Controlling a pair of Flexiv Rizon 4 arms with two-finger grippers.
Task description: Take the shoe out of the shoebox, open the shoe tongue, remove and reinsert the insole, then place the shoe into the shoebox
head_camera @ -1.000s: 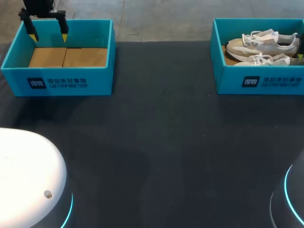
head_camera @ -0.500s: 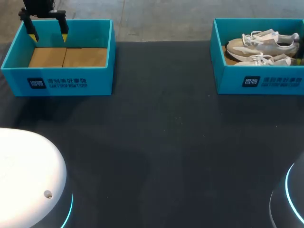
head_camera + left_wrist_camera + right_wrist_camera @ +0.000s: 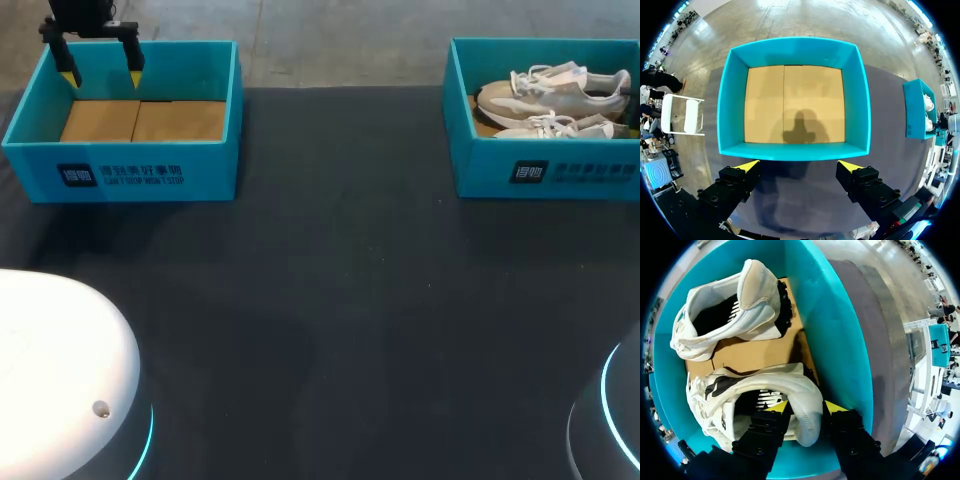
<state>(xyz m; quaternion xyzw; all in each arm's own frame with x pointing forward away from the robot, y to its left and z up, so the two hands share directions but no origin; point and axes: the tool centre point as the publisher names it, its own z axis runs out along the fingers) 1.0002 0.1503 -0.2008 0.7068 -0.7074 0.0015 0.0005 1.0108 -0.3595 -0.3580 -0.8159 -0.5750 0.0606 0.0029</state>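
Two white sneakers lie in the right teal shoebox (image 3: 545, 172): a far shoe (image 3: 552, 92) and a near shoe (image 3: 556, 125). In the right wrist view my right gripper (image 3: 804, 407) is inside this shoebox (image 3: 842, 345), its yellow-tipped fingers (image 3: 778, 407) pressing the heel of one shoe (image 3: 807, 412) from both sides. The second shoe (image 3: 737, 310) lies ahead of it on the cardboard floor. My left gripper (image 3: 100, 65) hangs open over the far wall of the empty left shoebox (image 3: 120, 175). In its own view the left gripper (image 3: 799, 165) holds nothing above that shoebox (image 3: 795, 152).
Dark table cloth (image 3: 340, 300) spreads between the two boxes. The white base of my left arm (image 3: 55, 370) and the base of my right arm (image 3: 610, 420) stand at the near corners.
The right gripper's fingers have closed in on the shoe's heel, and its dark tip has slipped out of the head view's right edge. The left arm has not moved.
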